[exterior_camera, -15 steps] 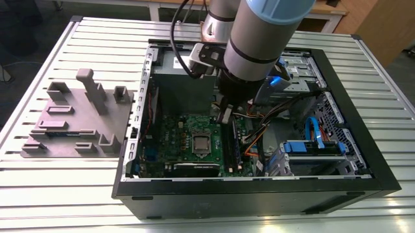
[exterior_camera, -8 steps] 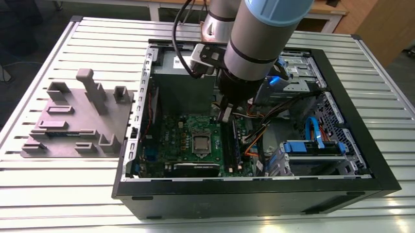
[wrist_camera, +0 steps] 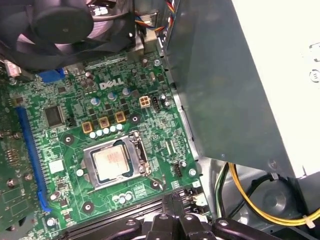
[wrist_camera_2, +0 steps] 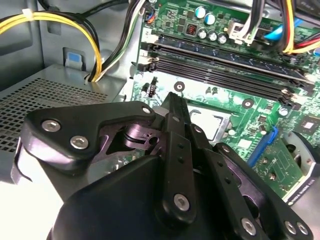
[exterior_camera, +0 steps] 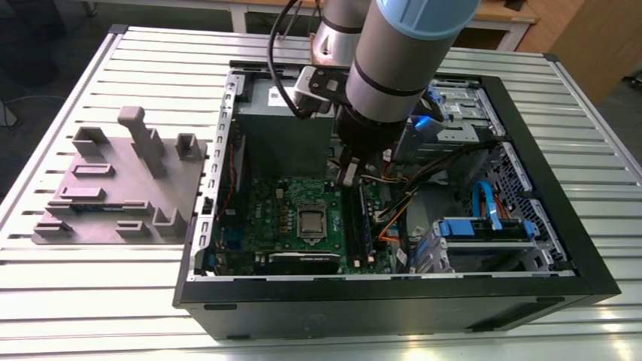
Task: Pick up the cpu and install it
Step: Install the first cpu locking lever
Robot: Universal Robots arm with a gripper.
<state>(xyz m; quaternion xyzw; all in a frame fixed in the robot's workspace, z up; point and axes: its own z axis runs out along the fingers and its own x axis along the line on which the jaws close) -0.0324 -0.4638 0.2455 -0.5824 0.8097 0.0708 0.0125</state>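
Note:
The cpu lies flat in its socket on the green motherboard, its silvery top showing inside the metal frame; in the exterior view the cpu sits mid-board inside the open computer case. My gripper hovers above the board beside the socket, toward the memory slots, apart from the chip. In the second wrist view its black fingers stand pressed together with nothing between them, and part of the socket shows behind them. In the exterior view the gripper hangs inside the case.
A large grey metal box walls one side of the board. A black fan sits at another edge. Long black memory sticks and yellow cables lie close. A grey fixture stands on the table at the exterior view's left.

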